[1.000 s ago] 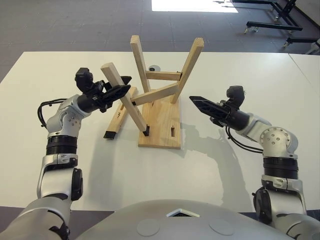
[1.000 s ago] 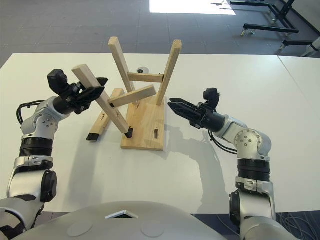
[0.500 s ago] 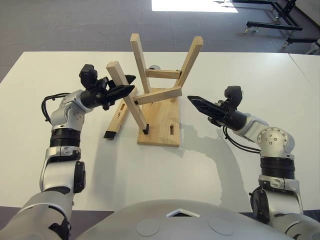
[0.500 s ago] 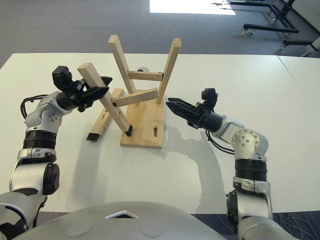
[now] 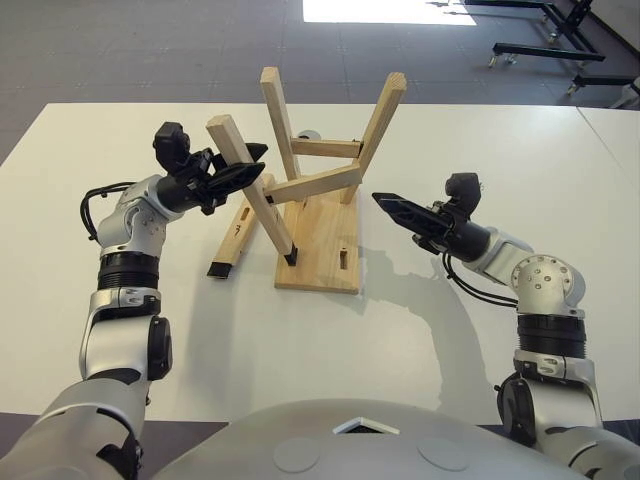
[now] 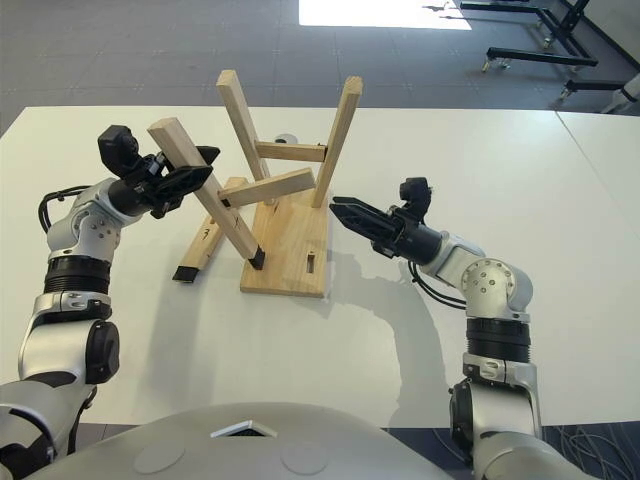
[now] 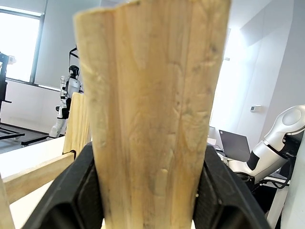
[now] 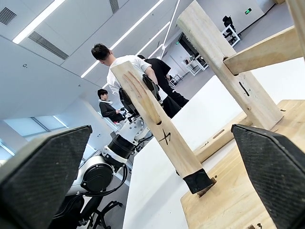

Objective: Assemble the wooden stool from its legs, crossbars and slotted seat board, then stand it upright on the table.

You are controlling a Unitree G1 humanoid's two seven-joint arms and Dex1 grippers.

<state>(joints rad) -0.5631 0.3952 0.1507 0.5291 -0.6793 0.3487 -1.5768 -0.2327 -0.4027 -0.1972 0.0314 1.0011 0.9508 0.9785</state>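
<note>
The slotted seat board [image 5: 322, 250] lies flat on the white table. Two legs [image 5: 383, 118] rise from its far end, joined by a crossbar [image 5: 325, 150]. A third leg [image 5: 250, 190] leans steeply, its black-capped foot on the board's left edge. A crossbar [image 5: 312, 184] sticks out from it, its other end free. My left gripper [image 5: 240, 172] is shut on this leg near its top; its fingers [image 7: 78, 191] press the wood [image 7: 152, 119] on both sides. A fourth leg [image 5: 232, 235] lies on the table left of the board. My right gripper [image 5: 397, 211] hovers open to the right, its fingers [image 8: 43, 176] holding nothing.
A small grey round part [image 5: 308, 135] lies on the table behind the stool. Bare tabletop [image 5: 420, 330] stretches in front of and to the right of the board. Dark metal frames [image 5: 545, 50] stand on the floor beyond the table.
My left gripper has lifted and swung the held leg a little toward the far side, standing it steeper. My right gripper has crept slightly left toward the stool.
</note>
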